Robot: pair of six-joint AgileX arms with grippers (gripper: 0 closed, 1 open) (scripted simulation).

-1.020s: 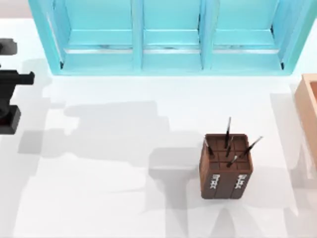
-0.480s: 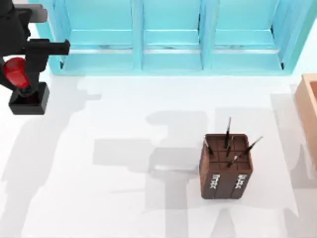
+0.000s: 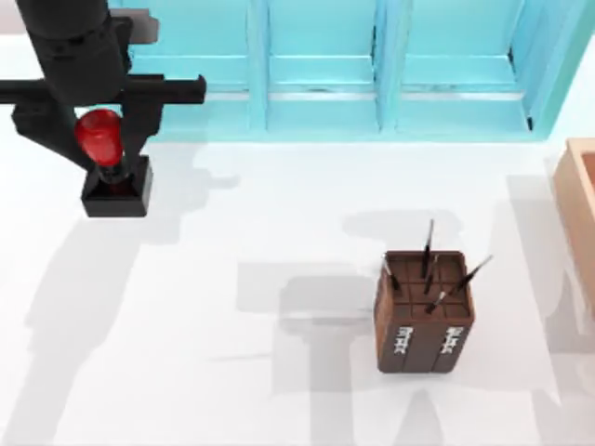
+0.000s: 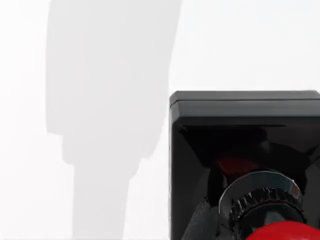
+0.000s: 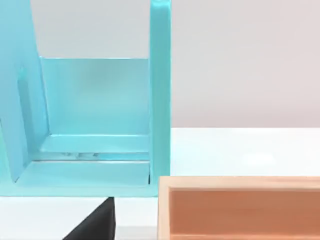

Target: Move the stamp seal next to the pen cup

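The left pincer (image 3: pixel 100 139) hangs over the far left part of the white tabletop (image 3: pixel 232 372), just in front of the pale turquoise shelf unit (image 3: pixel 316 65), its black fingers pinching the small stamp seal (image 3: pixel 110 165) by its glossy red rounded knob, with the black square block base below the knob. In the left wrist view the stamp seal (image 4: pixel 245 165) shows its black base, a ribbed silver collar and the edge of the red knob against the white tabletop (image 4: pixel 100 125). The brown box-shaped pen cup (image 3: pixel 424 311), with a grid-divided top, thin dark pens and white markings on its front, stands upright right of the middle, well apart from the stamp seal. A tan open box (image 3: pixel 578 209) sits at the right edge. The right wrist view takes in the turquoise shelf unit (image 5: pixel 95 115) and the tan box (image 5: pixel 240 205); whether the right pincer is spread or pressed together cannot be told.
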